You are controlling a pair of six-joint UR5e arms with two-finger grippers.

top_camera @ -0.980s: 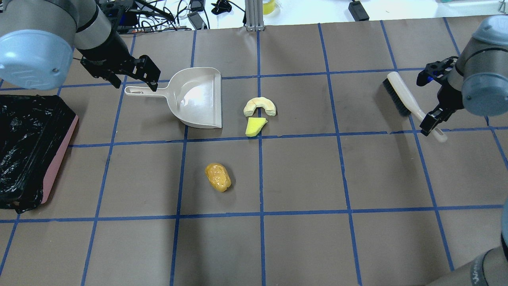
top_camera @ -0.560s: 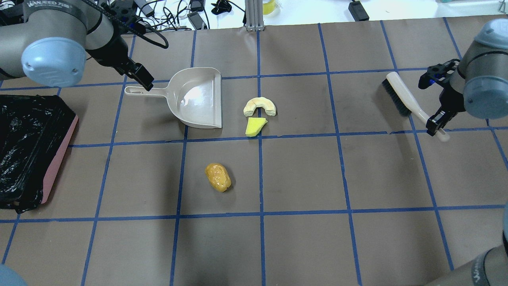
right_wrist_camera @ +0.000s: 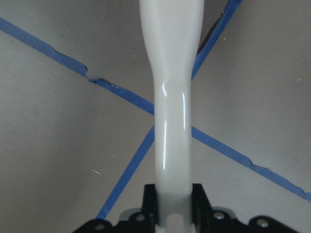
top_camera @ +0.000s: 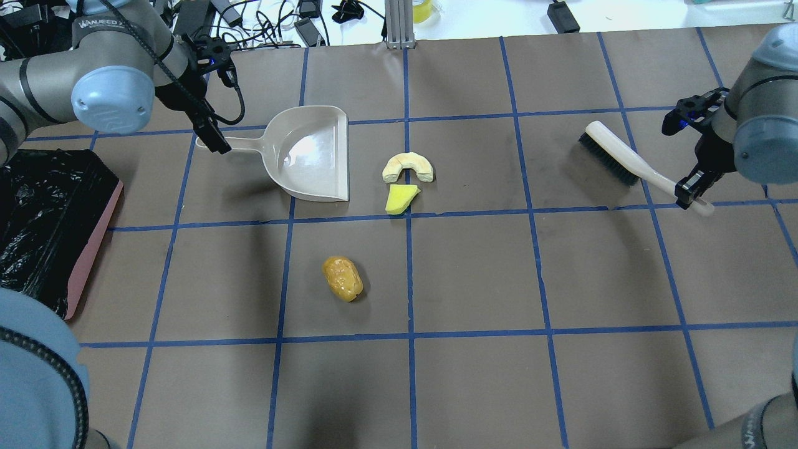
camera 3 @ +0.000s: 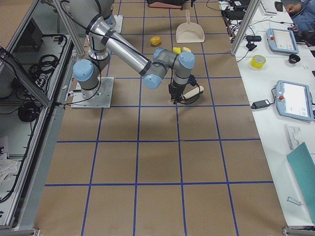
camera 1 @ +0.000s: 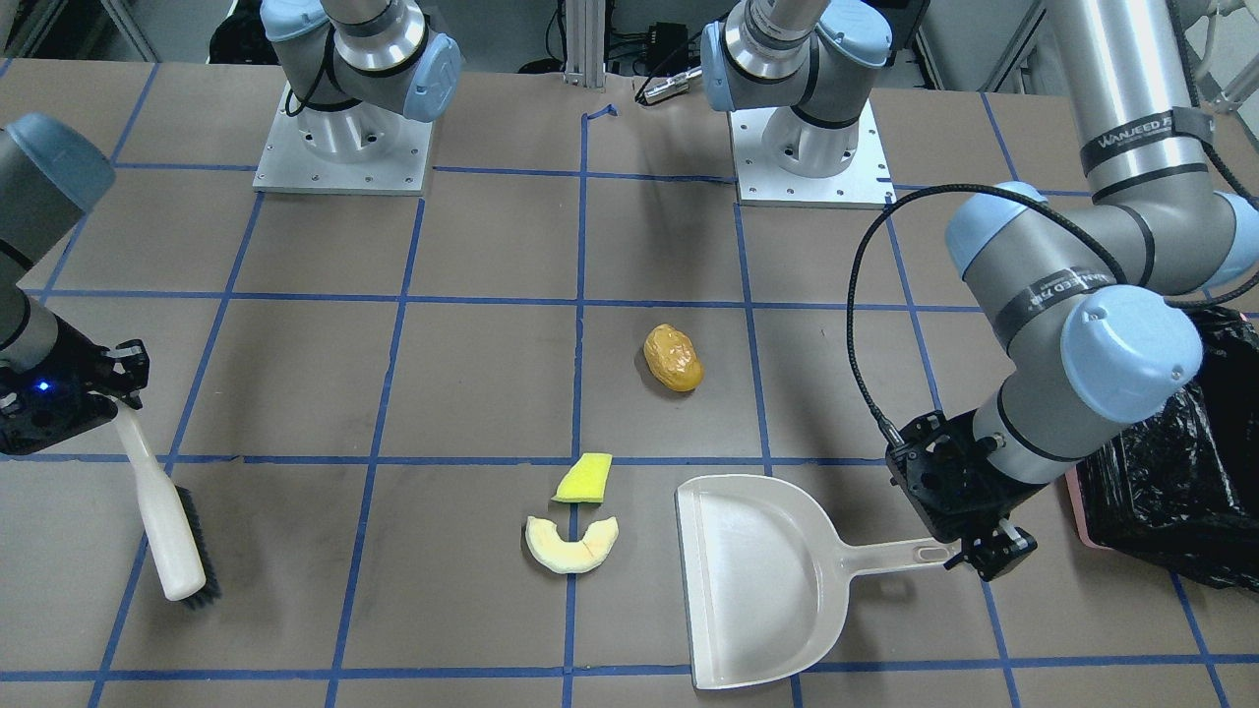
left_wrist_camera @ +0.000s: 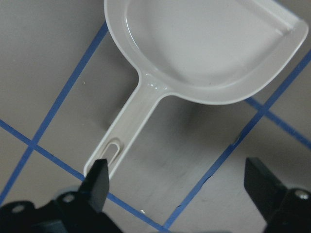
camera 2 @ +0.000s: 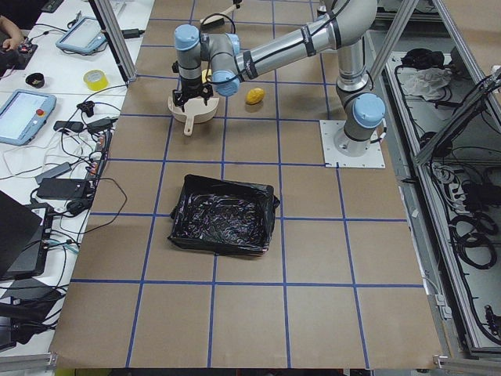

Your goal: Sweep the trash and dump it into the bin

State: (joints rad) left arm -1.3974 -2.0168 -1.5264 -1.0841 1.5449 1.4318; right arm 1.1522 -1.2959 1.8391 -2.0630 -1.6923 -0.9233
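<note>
Left arm reached in from the robot's left side, wrist bent down low over the table (top_camera: 474,274). The left gripper (left_wrist_camera: 176,170) pointed down at the tail of the dustpan handle (top_camera: 240,144), its jaws spread wide. One finger (left_wrist_camera: 98,177) sat right by the handle's end and the other well off to the side, so nothing was clamped. The cream dustpan (top_camera: 312,156) lay flat on the table with its open mouth facing the middle of the table. Right arm came in at the far right side, wrist angled down. The right gripper (right_wrist_camera: 174,201) was closed tight on the tail of the white brush handle (right_wrist_camera: 170,111). The brush (top_camera: 614,153) stretched from there toward the table's middle, bristles along one side; could not tell whether the bristles touched the paper. The trash lay loose on the table. The pale crescent slice (top_camera: 408,167) and the yellow-green wedge (top_camera: 401,198) were just beside each other, near the dustpan's mouth, with the wedge at a blue tape line. The orange-yellow lump (top_camera: 342,278) sat alone, nearer the robot and apart from the other two. All three were well apart from the brush. The bin (top_camera: 93,246), pink with a black bag, stood at the table's left end, well apart from the dustpan.
</note>
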